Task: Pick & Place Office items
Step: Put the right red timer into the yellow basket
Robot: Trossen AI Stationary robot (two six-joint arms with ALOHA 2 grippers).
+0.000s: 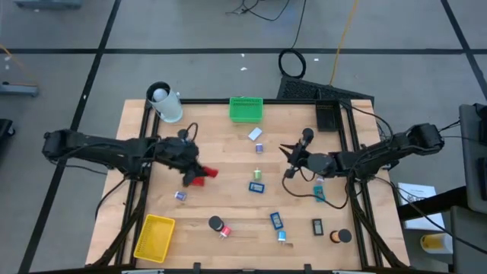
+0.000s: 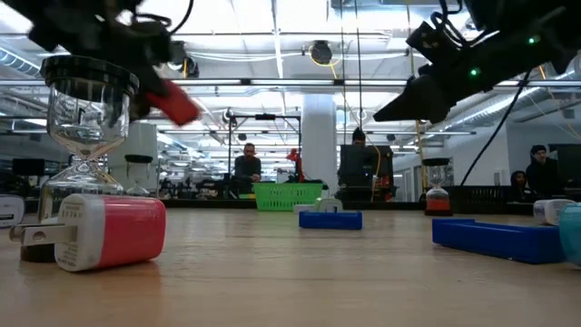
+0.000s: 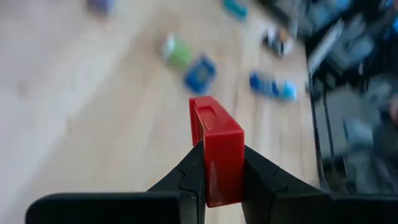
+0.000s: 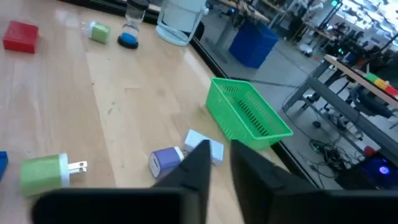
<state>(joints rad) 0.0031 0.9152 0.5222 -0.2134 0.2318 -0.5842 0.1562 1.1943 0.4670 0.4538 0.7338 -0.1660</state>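
Left gripper (image 3: pixel 222 171) clamps the red block (image 3: pixel 217 146) (above the table).

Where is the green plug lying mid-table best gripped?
Grip the green plug across its thick body, coming straight down from above. It lies on its side with bare table around it, and the thin metal prongs at one end give little hold.

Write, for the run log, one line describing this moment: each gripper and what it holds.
left gripper: shut on red block, lifted above table | right gripper: nearly shut, empty, raised near green basket
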